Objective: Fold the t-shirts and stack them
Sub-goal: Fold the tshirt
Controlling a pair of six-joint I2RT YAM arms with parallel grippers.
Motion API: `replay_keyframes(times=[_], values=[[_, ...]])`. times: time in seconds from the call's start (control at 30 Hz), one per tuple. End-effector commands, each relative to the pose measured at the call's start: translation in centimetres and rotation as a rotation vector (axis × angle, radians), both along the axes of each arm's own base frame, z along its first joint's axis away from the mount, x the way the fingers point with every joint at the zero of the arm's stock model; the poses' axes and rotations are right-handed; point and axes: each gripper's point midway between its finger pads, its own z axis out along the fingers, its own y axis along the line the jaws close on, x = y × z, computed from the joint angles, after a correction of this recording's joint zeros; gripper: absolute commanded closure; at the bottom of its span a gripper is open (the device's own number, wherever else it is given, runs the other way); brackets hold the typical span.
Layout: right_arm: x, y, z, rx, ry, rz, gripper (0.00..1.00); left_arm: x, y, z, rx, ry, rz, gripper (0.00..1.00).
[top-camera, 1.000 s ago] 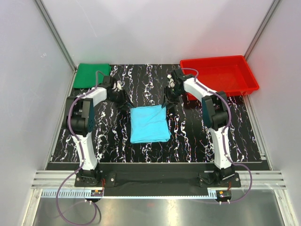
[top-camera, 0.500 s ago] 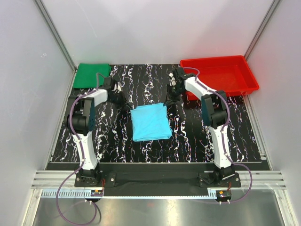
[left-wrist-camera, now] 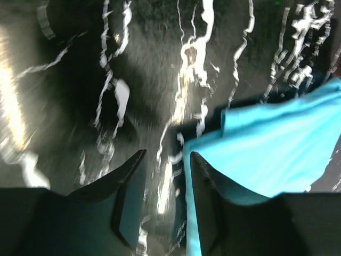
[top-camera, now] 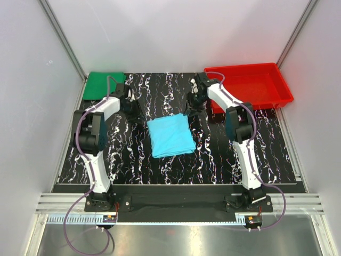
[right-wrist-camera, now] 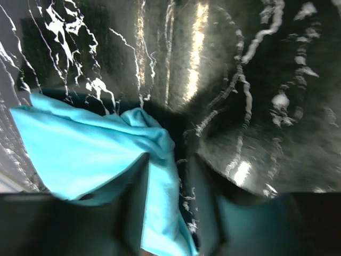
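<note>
Lying folded into a rough rectangle at the middle of the table (top-camera: 165, 90), the light cyan-blue t-shirt (top-camera: 170, 137) sits a little askew, with its far edge between the two arms' tips. The dark green t-shirt (top-camera: 104, 85) rests folded at the far left corner, well apart from it, so I judge that the stacking is not yet done.

The left end effector (left-wrist-camera: 168, 154) stands at the cyan shirt's far left corner. Its fingers are spread, bare marbled table shows in the gap, and the cloth's edge lies just beside one finger. The right end effector (right-wrist-camera: 169, 160) stands at the far right corner, also spread, with a loose corner of cloth between its fingers but not pinched. This symmetrical placing suggests both far corners are meant to be handled together. The red tray (top-camera: 250, 85) stands far right, beside the right arm.
</note>
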Motion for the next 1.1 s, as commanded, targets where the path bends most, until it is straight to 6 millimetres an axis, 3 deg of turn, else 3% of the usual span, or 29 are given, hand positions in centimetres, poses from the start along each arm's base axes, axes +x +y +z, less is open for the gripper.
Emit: replay_keyframes(times=[0.0,0.03,0.1,0.13,0.17,0.2,0.23,0.27,0.3,0.33,0.37,0.43,0.47,0.57,0.7,0.8,1.07], values=[[0.4,-2.6,3.7,-0.103,-0.052,-0.029,0.52,1.3,1.2,7.5,0.061,-0.179,0.004,0.57],[-0.2,-2.7,4.1,-0.094,-0.040,-0.028,0.50,0.7,0.0,9.4,0.025,-0.211,-0.016,0.57],[-1.9,-2.7,5.4,-0.068,-0.027,-0.031,0.46,-0.3,-1.8,10.6,-0.021,-0.223,-0.053,0.61],[-2.2,-2.3,5.9,-0.035,-0.036,-0.030,0.43,-1.9,-4.1,11.2,-0.079,-0.217,-0.101,0.64],[-2.7,-2.2,6.2,-0.011,-0.031,-0.036,0.42,-2.1,-5.5,11.7,-0.119,-0.239,-0.121,0.67],[-4.2,-2.1,6.6,0.014,-0.013,-0.030,0.41,-2.8,-6.8,11.8,-0.160,-0.241,-0.142,0.72],[-5.2,-1.4,7.2,0.071,0.009,-0.017,0.42,-5.1,-9.1,11.2,-0.231,-0.195,-0.172,0.74],[-5.5,-0.9,7.6,0.112,0.016,-0.023,0.43,-5.1,-10.3,11.3,-0.266,-0.227,-0.186,0.77],[-7.2,-0.6,6.8,0.139,0.068,-0.018,0.45,-5.8,-11.1,10.7,-0.281,-0.217,-0.195,0.79],[-8.3,0.2,8.3,0.218,0.080,0.001,0.48,-7.4,-12.2,9.2,-0.293,-0.169,-0.208,0.82],[-8.5,1.0,8.6,0.261,0.070,0.004,0.54,-7.5,-12.7,8.8,-0.308,-0.175,-0.210,0.84],[-10.7,1.1,8.2,0.303,0.106,0.019,0.62,-8.9,-12.8,6.5,-0.320,-0.116,-0.189,0.87],[-11.3,1.0,7.9,0.308,0.115,0.022,0.73,-9.0,-12.6,5.9,-0.312,-0.112,-0.181,0.87],[-13.6,0.4,6.0,0.314,0.170,0.029,0.83,-10.2,-11.7,3.6,-0.261,-0.067,-0.179,0.89],[-16.5,-0.4,3.7,0.296,0.232,0.035,0.88,-11.6,-10.9,2.5,-0.238,-0.047,-0.176,0.89],[-17.3,-1.0,2.5,0.271,0.245,0.022,0.88,-12.4,-10.2,1.5,-0.206,-0.034,-0.175,0.88],[-17.1,-2.6,-1.3,0.136,0.281,-0.089,0.88,-15.6,-9.7,-1.1,-0.218,0.014,-0.155,0.87]])
